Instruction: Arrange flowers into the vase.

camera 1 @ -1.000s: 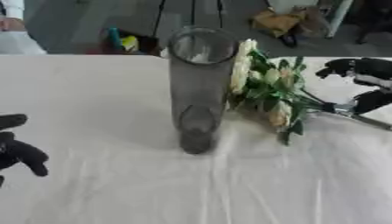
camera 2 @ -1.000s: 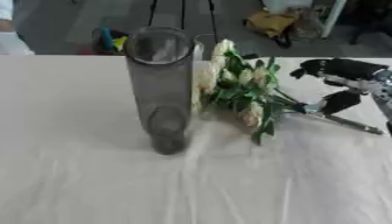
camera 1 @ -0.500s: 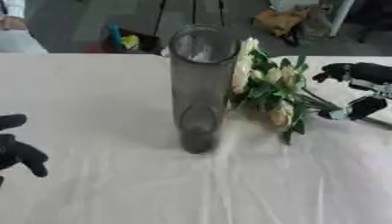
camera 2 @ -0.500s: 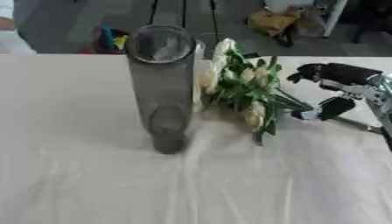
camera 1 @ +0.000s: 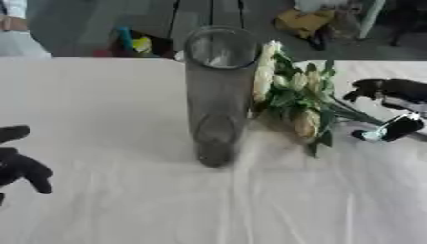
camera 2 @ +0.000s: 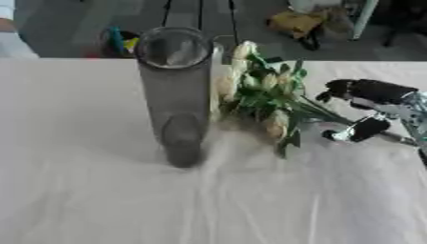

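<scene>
Now right hand (camera 2: 367, 107) spread beside flowers (camera 2: 263, 95), vase (camera 2: 177, 90) upright.

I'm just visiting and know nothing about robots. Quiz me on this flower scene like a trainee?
1. True or false: the flowers are already inside the vase.
2. Which hand is at the flower stems: A) left hand, B) right hand?
3. Fill in: the vase stands ____ on the white tablecloth.

Key: 1. False, they lie on the cloth beside it. 2. B. 3. upright.
</scene>
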